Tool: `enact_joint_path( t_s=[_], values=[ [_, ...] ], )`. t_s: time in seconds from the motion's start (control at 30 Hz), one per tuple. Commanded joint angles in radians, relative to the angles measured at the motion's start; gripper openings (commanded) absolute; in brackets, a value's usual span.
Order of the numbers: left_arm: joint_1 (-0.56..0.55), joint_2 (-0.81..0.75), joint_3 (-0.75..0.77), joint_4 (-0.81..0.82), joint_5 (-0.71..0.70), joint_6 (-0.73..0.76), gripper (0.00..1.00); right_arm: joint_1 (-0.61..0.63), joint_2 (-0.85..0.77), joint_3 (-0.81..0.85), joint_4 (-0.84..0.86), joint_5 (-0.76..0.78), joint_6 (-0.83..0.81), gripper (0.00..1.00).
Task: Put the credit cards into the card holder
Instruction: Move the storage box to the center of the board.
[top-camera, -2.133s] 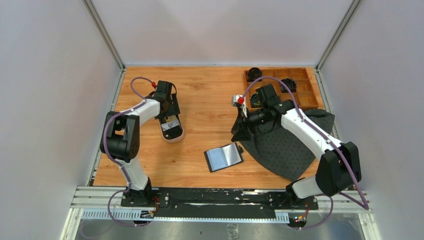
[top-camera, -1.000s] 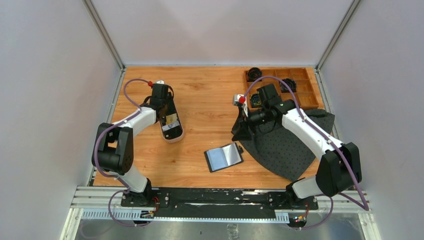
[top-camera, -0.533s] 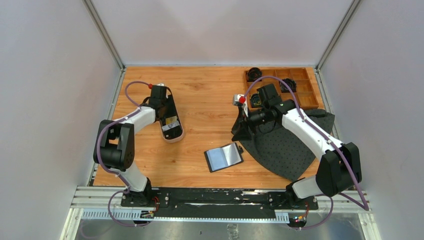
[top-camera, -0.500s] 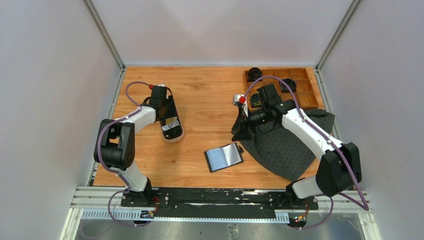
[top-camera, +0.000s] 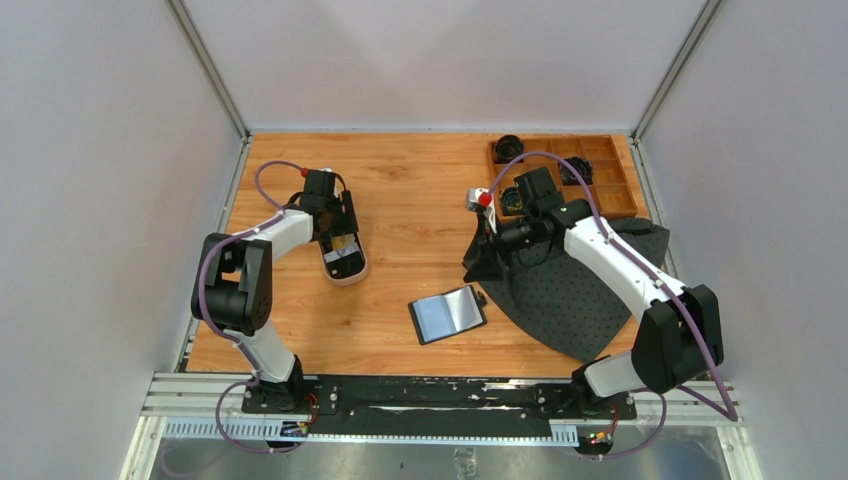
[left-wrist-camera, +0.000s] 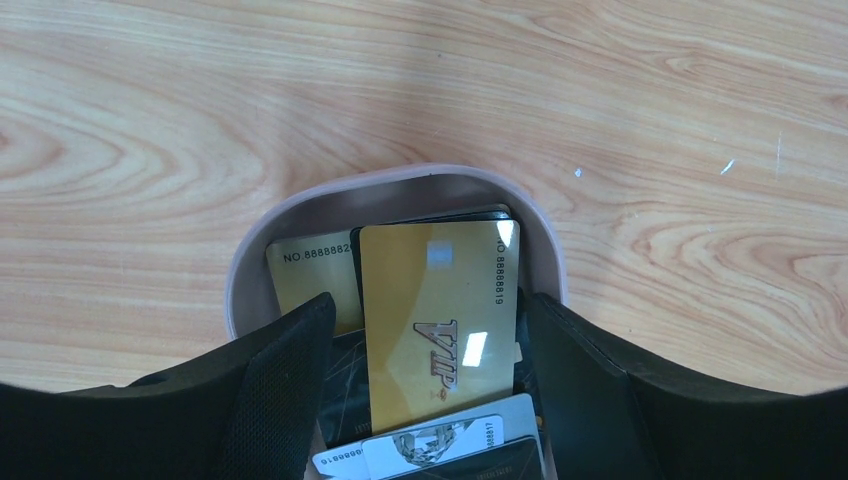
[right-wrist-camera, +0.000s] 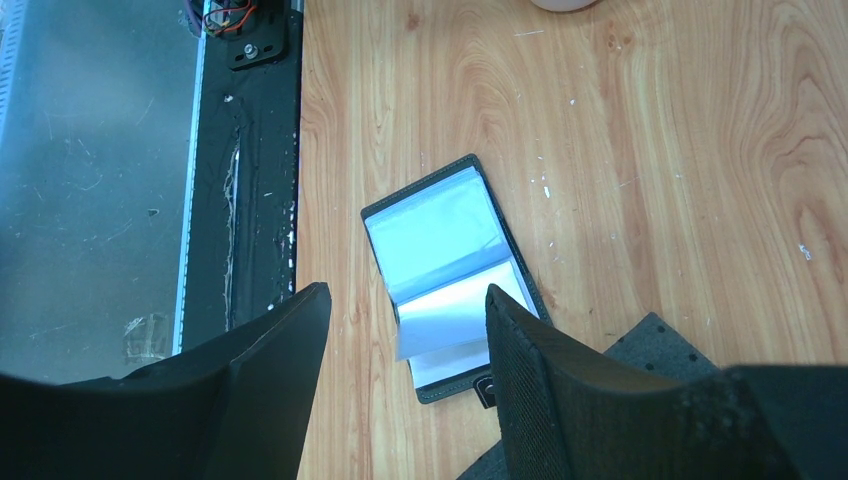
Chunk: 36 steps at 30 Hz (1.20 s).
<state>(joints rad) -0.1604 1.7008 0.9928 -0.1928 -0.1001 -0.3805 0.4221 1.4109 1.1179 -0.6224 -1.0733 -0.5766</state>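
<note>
The credit cards (left-wrist-camera: 440, 320) lie stacked in an oval pale-rimmed tray (left-wrist-camera: 400, 178): a gold VIP card on top, a second gold card (left-wrist-camera: 310, 272), a white/silver card (left-wrist-camera: 430, 445) and black ones beneath. My left gripper (left-wrist-camera: 425, 330) is open, low over the tray, with one finger on each side of the top gold card. In the top view it (top-camera: 338, 225) is at the tray's far end. The card holder (top-camera: 448, 314) lies open on the table, grey slots up. My right gripper (right-wrist-camera: 408, 300) is open and empty above the card holder (right-wrist-camera: 450, 255).
A black dotted mat (top-camera: 590, 290) lies at the right under the right arm. A wooden compartment box (top-camera: 590, 175) with dark items stands at the back right. The tray's rim (top-camera: 347, 278) sits on the left side of the wooden table.
The left arm has swung its elbow and shifted its gripper a little over the tray's far end. The right arm and the card holder have not moved.
</note>
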Motion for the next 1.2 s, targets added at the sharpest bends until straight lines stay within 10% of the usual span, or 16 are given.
enact_joint_path(
  t_s=[0.0, 1.17],
  values=[
    [0.002, 0.013, -0.007, -0.058, -0.013, 0.016, 0.75, -0.016, -0.001, -0.012, -0.025, -0.023, -0.02, 0.62],
    [-0.056, -0.02, -0.121, -0.059, -0.179, -0.048, 0.65, -0.018, -0.001, -0.01, -0.028, -0.027, -0.02, 0.62]
  ],
)
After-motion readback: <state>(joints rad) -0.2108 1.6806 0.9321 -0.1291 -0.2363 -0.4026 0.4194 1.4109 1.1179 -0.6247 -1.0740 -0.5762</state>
